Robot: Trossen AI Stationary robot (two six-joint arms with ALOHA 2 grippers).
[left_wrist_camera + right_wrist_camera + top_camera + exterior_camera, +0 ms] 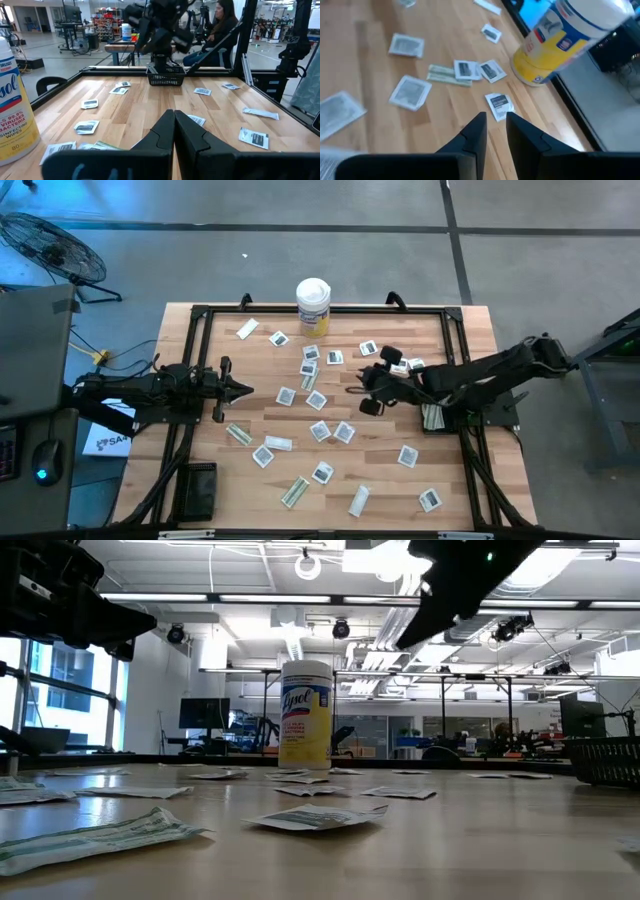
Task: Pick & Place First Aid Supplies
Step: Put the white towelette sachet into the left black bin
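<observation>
Many small first aid packets lie flat across the wooden table: square white sachets with dark marks point(315, 400) point(499, 106) point(86, 127) and narrow pale-green wrappers point(295, 492) point(442, 74). My left gripper point(245, 390) point(174, 120) is shut and empty, hovering at the table's left side and pointing toward its middle. My right gripper point(365, 385) point(495, 122) is raised well above the table point(410, 635) near its middle. Its fingers stand a narrow gap apart and hold nothing; a sachet lies on the table below and just beyond the tips.
A tall white canister with a yellow label point(313, 305) point(306, 715) point(560, 45) stands at the far edge. A black basket point(166, 76) point(610, 760) sits at the right side under my right arm. A black frame point(200, 315) rims the table. A person point(220, 25) sits beyond it.
</observation>
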